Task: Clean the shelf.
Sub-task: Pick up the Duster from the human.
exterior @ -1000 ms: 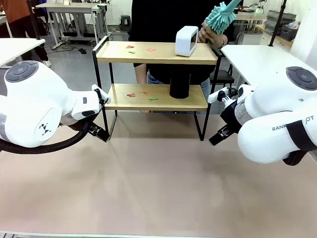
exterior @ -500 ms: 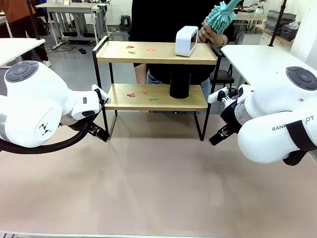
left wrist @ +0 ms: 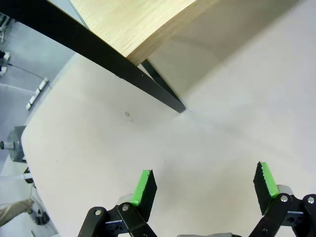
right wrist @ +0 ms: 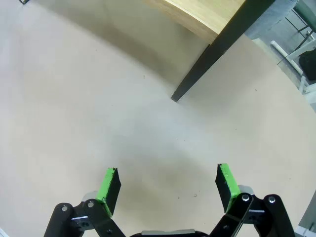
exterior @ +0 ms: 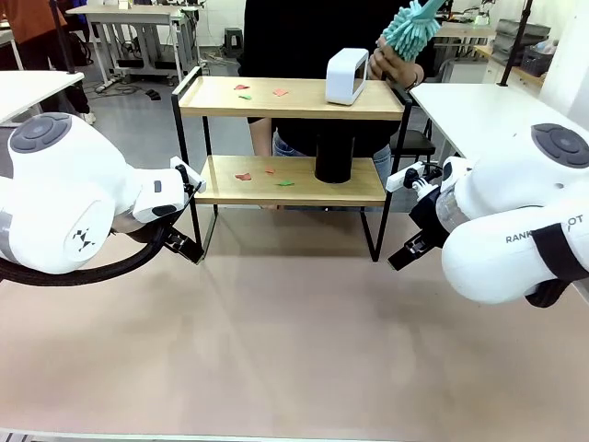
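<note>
In the front view the shelf [exterior: 213,96] stood at the far side of the table [exterior: 294,350]. Behind it a person's hand [exterior: 394,63] held a teal brush [exterior: 411,28] raised over the right end of the top board. Paper scraps [exterior: 243,176] lay on both boards, a white box [exterior: 346,76] sat on the top one and a black cylinder [exterior: 333,158] on the lower. The left arm [exterior: 64,193] and right arm [exterior: 515,230] sat low, one at each front corner of the shelf. A careless sweep could likely have tipped the box or the cylinder, or merely flicked the scraps onto the table. An arm reaching in could have met the hand. In the left wrist view the left gripper [left wrist: 205,182] had its fingers wide apart and held nothing. It hung over bare table, with a shelf leg [left wrist: 163,94] and a board corner just ahead, so a forward move might have struck the leg and shoved the light frame. In the right wrist view the right gripper [right wrist: 168,181] was likewise spread and empty, near the leg on its side, with the same risk of snagging it.
</note>
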`<action>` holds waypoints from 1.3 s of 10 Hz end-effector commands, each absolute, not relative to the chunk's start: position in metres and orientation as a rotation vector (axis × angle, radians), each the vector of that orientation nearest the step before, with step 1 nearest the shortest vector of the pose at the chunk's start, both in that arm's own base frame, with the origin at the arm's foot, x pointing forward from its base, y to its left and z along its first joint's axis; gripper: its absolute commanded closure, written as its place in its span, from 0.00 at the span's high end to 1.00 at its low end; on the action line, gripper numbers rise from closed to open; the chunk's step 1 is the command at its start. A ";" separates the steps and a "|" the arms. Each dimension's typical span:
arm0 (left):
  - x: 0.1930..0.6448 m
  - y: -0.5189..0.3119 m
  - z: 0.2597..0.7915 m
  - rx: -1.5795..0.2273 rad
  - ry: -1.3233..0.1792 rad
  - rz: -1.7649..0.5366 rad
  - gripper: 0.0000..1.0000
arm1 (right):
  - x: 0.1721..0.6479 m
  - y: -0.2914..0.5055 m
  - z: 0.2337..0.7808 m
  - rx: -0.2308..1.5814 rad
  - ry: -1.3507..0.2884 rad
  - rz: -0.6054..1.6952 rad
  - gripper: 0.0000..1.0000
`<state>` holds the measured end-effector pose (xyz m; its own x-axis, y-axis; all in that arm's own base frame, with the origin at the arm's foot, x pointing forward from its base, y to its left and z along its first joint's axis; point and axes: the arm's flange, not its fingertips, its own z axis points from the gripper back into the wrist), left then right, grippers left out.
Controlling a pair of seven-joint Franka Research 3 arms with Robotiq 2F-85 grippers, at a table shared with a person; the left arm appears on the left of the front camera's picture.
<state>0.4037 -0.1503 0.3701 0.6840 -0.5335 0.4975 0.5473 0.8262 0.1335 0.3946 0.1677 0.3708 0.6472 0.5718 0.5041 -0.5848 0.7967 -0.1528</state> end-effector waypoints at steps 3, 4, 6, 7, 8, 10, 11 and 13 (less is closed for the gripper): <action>0.387 -0.136 0.400 -0.280 -0.283 -0.707 1.00 | 0.378 0.149 0.395 0.164 -0.344 0.626 1.00; 0.377 -0.120 0.422 -0.406 -0.216 -0.724 1.00 | 0.361 0.132 0.420 0.247 -0.325 0.521 1.00; 0.355 -0.079 0.469 -0.653 -0.242 -0.658 1.00 | 0.317 0.086 0.474 0.485 -0.394 0.272 1.00; 0.342 -0.043 0.496 -0.722 -0.289 -0.499 1.00 | 0.289 0.051 0.492 0.687 -0.429 0.228 1.00; 0.331 -0.001 0.511 -0.790 -0.397 -0.417 1.00 | 0.264 0.013 0.500 0.851 -0.486 0.221 1.00; 0.311 0.102 0.512 -0.994 -0.599 -0.132 1.00 | 0.228 -0.074 0.490 1.083 -0.574 0.092 1.00; 0.305 0.149 0.493 -1.079 -0.681 0.020 1.00 | 0.216 -0.118 0.472 1.167 -0.611 0.036 1.00; 0.298 0.209 0.439 -1.242 -0.708 0.231 1.00 | 0.206 -0.182 0.427 1.340 -0.634 -0.096 1.00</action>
